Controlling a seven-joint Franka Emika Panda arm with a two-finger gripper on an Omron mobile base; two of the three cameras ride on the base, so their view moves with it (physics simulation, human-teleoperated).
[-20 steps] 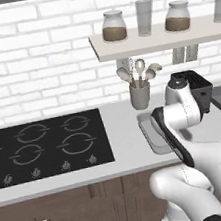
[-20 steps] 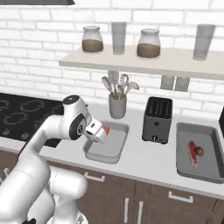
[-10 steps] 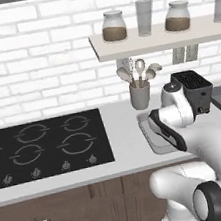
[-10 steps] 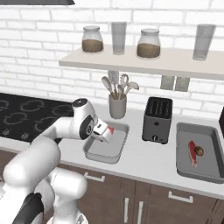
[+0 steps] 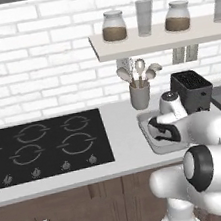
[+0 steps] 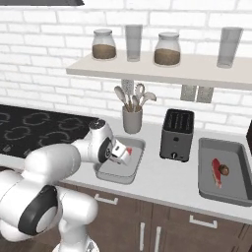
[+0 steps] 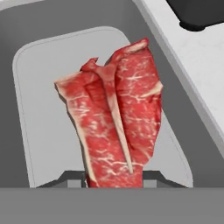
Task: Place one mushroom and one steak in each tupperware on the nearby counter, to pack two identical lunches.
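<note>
Holding steak [image 7: 117,122] in closed gripper [image 7: 114,176] over near tray [image 6: 129,173], bare floor below; contact looks unlikely, hard to confirm.

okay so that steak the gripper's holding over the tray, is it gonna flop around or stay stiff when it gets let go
Probably floppy: the steak looks thin and flat, pinched only at its end by the gripper. It should land flat and not roll. Inside the tupperware, the raised rim would likely stop any sliding.
</note>
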